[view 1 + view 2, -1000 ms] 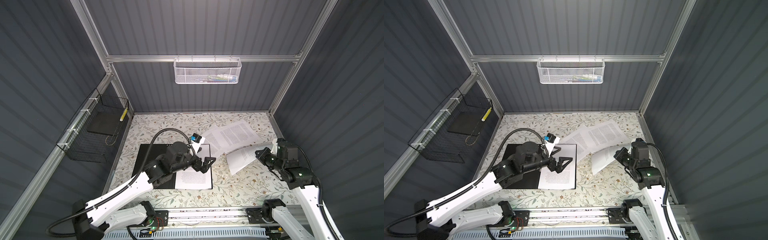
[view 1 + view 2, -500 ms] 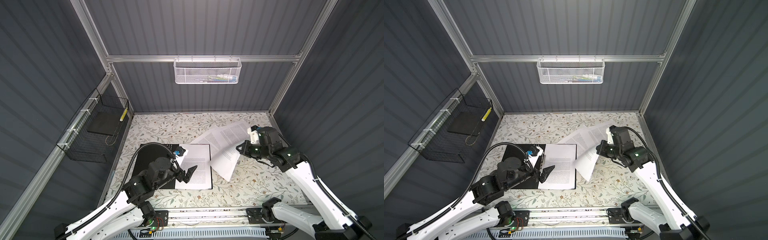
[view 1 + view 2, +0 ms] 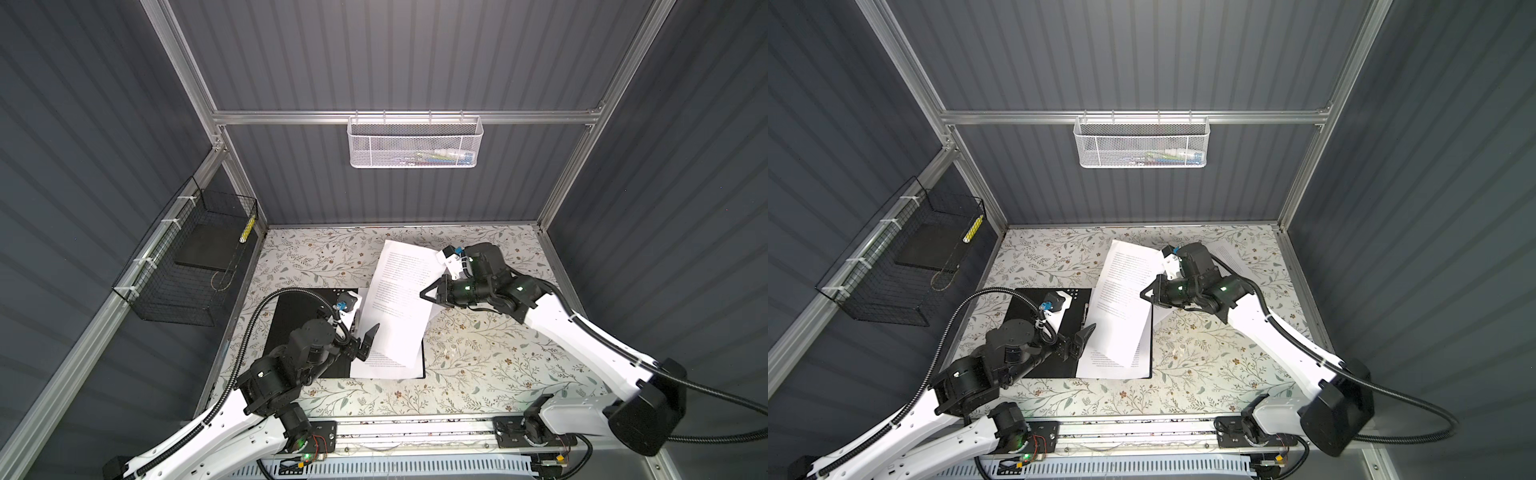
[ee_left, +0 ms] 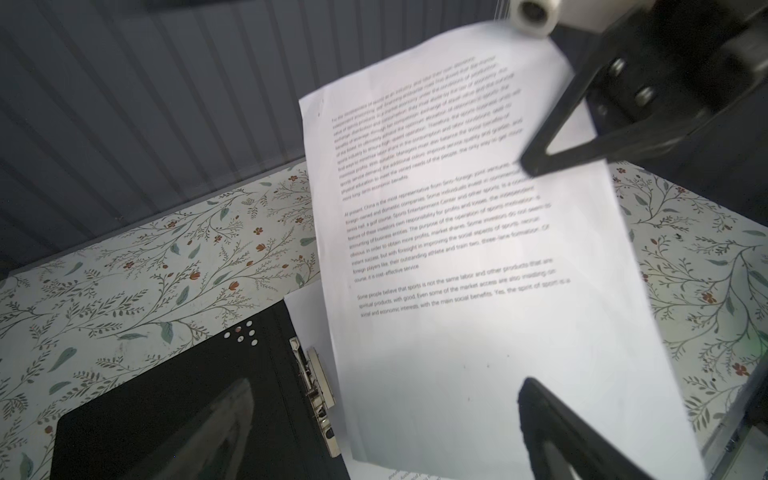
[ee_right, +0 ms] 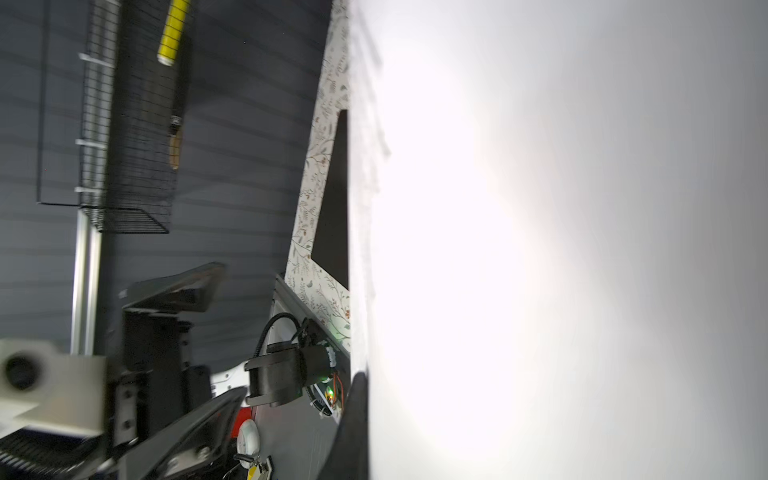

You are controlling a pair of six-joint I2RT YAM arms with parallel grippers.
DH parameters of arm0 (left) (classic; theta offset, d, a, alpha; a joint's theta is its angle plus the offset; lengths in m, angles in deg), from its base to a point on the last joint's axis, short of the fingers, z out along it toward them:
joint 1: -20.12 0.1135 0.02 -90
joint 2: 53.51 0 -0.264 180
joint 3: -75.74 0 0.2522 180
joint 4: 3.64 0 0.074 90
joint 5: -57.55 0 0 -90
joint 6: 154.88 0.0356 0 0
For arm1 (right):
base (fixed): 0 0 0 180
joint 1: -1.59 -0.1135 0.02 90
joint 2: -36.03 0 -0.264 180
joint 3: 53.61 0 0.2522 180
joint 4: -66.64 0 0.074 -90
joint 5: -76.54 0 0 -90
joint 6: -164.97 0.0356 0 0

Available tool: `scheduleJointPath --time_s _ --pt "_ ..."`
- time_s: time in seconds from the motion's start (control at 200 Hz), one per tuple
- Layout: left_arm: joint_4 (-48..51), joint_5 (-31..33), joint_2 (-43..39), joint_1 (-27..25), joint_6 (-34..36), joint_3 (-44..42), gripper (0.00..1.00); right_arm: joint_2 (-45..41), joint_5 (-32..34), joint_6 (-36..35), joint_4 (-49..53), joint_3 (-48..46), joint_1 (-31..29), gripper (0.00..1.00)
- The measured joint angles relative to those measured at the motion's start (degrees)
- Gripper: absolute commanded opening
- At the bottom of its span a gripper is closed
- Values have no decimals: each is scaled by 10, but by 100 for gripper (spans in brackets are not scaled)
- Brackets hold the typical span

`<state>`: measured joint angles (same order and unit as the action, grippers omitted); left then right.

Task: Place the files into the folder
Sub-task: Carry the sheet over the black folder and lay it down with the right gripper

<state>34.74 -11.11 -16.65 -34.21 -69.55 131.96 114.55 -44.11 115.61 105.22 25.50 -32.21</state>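
Observation:
The folder (image 3: pixel 305 328) lies open on the table with its black inside up and a metal clip (image 4: pixel 318 395) at the spine. One printed sheet of the files (image 3: pixel 388 368) lies on its right half. My right gripper (image 3: pixel 424 296) is shut on the edge of a second sheet (image 3: pixel 399 299), which hangs tilted in the air above the folder's right half. This held sheet (image 5: pixel 540 249) fills most of the right wrist view. My left gripper (image 3: pixel 369 340) stands open over the folder's middle, just left of the held sheet (image 4: pixel 478 291) and apart from it.
Another sheet (image 3: pixel 1230 254) lies on the floral table at the back right, behind the right arm. A white mesh basket (image 3: pixel 415 141) hangs on the back wall. A black wire basket (image 3: pixel 187 266) with a dark slab hangs on the left wall.
My right gripper has carried its sheet leftward from the table's right side to above the folder. The left arm has drawn back to the left, its gripper still open.

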Motion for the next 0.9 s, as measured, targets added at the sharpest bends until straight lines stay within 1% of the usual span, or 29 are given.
scheduleJointPath --time_s 0.08,0.175,0.245,0.3,0.51,0.735,0.901 --pt "1 2 5 0 0 0 100 79 -13 -29 3 -9 7 0" --pt "2 1 10 0 0 0 100 179 -8 -67 16 -9 6 0" --pt "2 1 15 0 0 0 100 233 2 -90 29 -10 4 0" --pt "2 1 16 2 0 0 100 257 8 -103 37 -10 3 0" --pt "2 -11 22 14 1 0 100 267 13 -128 35 -4 2 0" --pt "2 -65 59 49 1 0 100 290 -6 -139 27 31 2 0" --pt "2 -95 63 65 0 0 100 313 -24 -139 18 43 5 0"
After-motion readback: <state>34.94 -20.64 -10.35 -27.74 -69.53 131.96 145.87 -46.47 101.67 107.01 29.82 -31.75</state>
